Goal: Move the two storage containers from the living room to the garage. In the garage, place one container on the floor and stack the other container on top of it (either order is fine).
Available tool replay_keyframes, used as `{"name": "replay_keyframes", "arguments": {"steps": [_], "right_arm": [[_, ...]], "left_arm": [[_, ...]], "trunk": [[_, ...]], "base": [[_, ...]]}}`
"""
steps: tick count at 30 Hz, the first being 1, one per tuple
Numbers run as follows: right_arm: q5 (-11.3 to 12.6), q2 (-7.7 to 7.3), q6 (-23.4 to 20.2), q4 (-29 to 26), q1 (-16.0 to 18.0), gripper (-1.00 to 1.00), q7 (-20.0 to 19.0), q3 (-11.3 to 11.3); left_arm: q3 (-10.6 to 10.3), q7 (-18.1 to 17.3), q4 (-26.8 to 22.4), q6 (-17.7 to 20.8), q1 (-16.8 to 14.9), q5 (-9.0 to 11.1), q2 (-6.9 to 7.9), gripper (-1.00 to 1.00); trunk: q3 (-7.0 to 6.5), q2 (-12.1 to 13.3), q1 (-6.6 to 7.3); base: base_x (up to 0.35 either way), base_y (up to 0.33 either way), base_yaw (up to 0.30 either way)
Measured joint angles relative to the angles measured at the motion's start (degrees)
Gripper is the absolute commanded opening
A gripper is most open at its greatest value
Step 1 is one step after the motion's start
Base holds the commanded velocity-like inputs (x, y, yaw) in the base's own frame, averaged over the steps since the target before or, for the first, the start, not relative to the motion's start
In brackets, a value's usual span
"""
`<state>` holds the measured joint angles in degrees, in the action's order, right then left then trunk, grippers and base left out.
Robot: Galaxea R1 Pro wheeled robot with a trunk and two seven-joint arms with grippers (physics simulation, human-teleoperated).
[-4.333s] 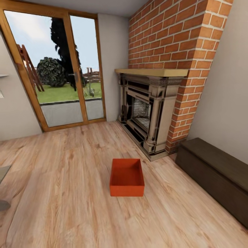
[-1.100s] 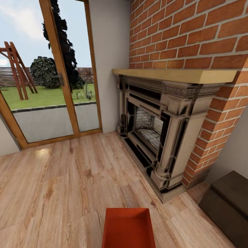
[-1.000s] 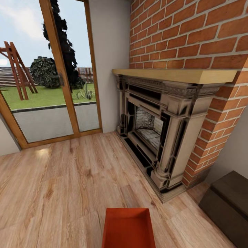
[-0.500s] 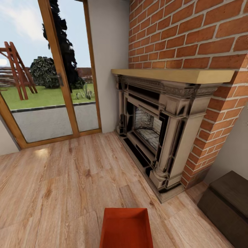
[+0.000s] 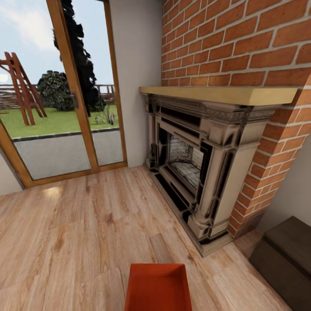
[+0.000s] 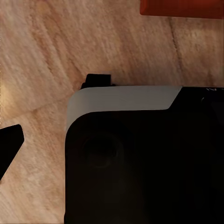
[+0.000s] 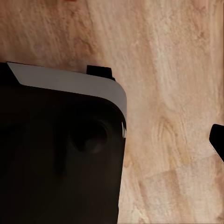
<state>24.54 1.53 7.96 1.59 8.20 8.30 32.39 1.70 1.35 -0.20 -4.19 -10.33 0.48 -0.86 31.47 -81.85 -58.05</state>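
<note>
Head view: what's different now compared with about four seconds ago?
The camera has moved, not the things: the robot rolled up to the storage container, which now sits cut off at the picture's bottom edge, and the fireplace looms larger. In the last second the view barely shifted. The container stays on the wood floor, untouched.

— What does the robot's own body look like from the wrist cameras?
— In the left wrist view, a big black housing (image 6: pixel 140 163) with rounded corners, capped by a pale grey band (image 6: pixel 121 99). A small black tab (image 6: pixel 98 80) juts past the band.
— And the other side?
— The right wrist view shows a matching black housing (image 7: pixel 56 158), grey band (image 7: pixel 70 83), small black tab (image 7: pixel 100 72), and a round recess (image 7: pixel 88 136) in the black face.
</note>
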Motion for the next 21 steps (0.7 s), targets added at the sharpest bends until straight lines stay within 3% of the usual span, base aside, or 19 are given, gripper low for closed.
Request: {"name": "replay_keyframes", "arguments": {"steps": [5,21], "right_arm": [[0.0,0.01,0.0,0.0,0.0,1.0,0.0,0.0],[-0.09,-0.14,0.0,0.0,0.0,1.0,0.0,0.0]], "left_arm": [[0.0,0.0,0.04,0.0,0.0,0.0,0.0,1.0],[0.0,0.0,0.01,0.0,0.0,0.04,0.04,1.0]], "trunk": [[0.0,0.0,-0.01],[0.0,0.0,-0.03]], "base": [[0.224,0.0,0.0],[0.007,0.0,0.0]]}}
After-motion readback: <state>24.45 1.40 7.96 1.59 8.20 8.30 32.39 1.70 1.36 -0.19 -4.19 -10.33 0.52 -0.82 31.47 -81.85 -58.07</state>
